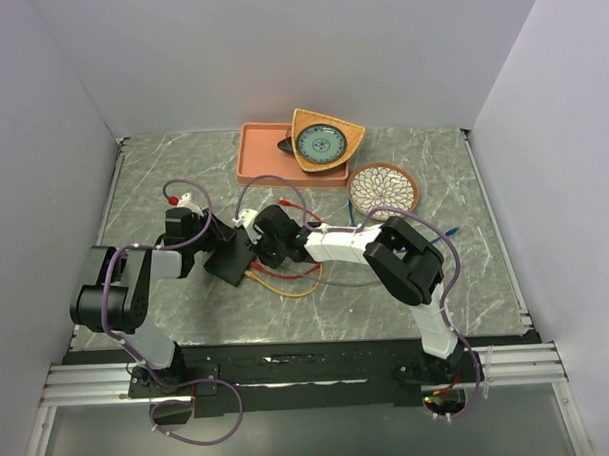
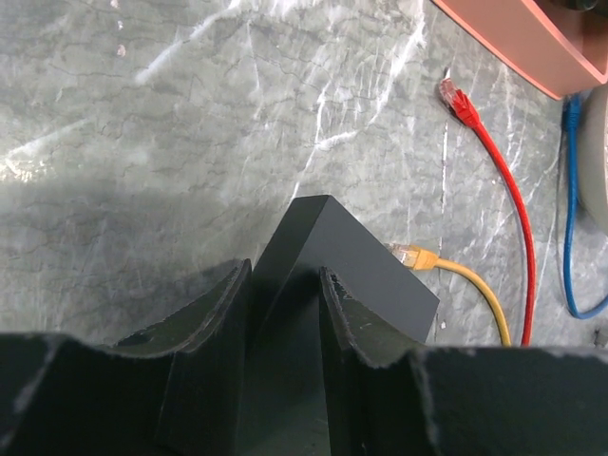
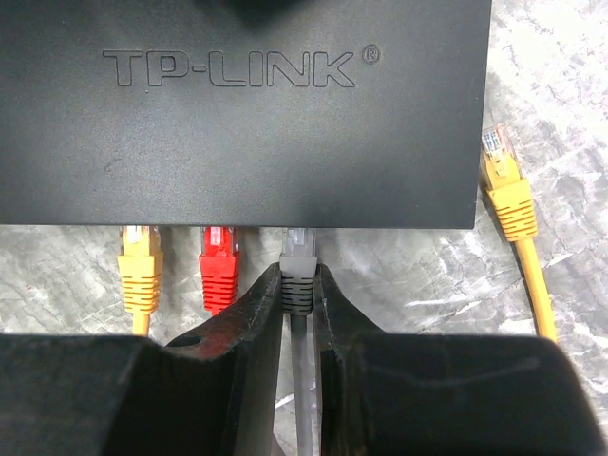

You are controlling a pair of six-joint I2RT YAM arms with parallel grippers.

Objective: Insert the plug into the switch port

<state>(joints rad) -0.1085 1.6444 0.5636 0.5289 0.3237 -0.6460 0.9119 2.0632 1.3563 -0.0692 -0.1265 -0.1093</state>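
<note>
The switch (image 3: 247, 123) is a flat black box marked TP-LINK; it also shows in the top view (image 1: 231, 261) and in the left wrist view (image 2: 366, 261). My right gripper (image 3: 297, 285) is shut on a grey plug (image 3: 296, 266), whose clear tip meets the switch's socket edge. I cannot tell how deep the plug sits. A yellow plug (image 3: 139, 266) and a red plug (image 3: 219, 266) sit in sockets to its left. My left gripper (image 2: 285, 290) is shut on the switch's far side, with one finger on each side of its edge.
A loose yellow plug (image 3: 503, 180) lies right of the switch. A red cable (image 2: 503, 180) and a blue cable (image 2: 570, 190) lie beyond it. The salmon-pink tray (image 1: 257, 162), a wooden dish (image 1: 353, 136) and a patterned plate (image 1: 382, 189) stand at the back.
</note>
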